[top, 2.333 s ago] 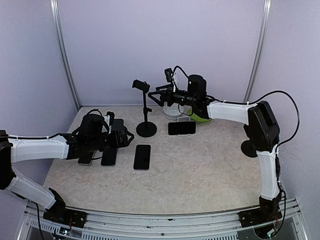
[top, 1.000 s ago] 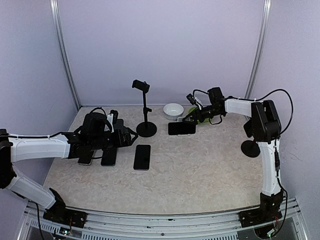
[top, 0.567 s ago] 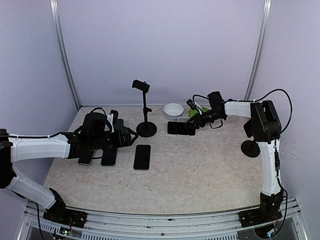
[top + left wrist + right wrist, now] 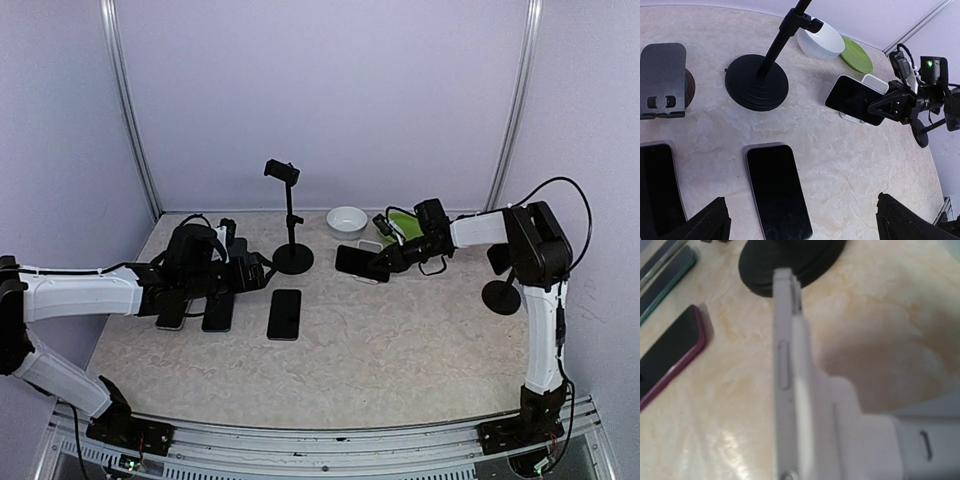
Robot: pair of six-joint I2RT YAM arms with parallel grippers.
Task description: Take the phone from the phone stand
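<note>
Right pincer (image 4: 385,259) is closed down narrow on the right end of the phone (image 4: 357,262). At least that's how my left wrist feed reads it, where both fingers (image 4: 889,96) come together on that edge. The phone sits right of centre on the tabletop (image 4: 400,345), tilted with its dark screen facing the near-left, and it's pressed right up against the little white phone stand (image 4: 875,83) behind it. I honestly can't tell if its bottom edge is in the stand's lip or just clear of it. The right wrist feed is pretty blurry, but it shows the phone edge-on, pale side rail up the middle and the white stand tucked against it at lower right.

Left pincer (image 4: 256,272) is spread wide with nothing in it, parked well above the left half of the tabletop, well apart from the phone. Just near of it a black phone (image 4: 777,190) lies flat, and two more phones (image 4: 218,313) lie side by side to its left. A grey stand (image 4: 662,80) is at far left.

Other stuff: a tall black stand (image 4: 293,258) just left of the phone, plus a white bowl (image 4: 347,218) and a green plate (image 4: 406,222) on the far side.
</note>
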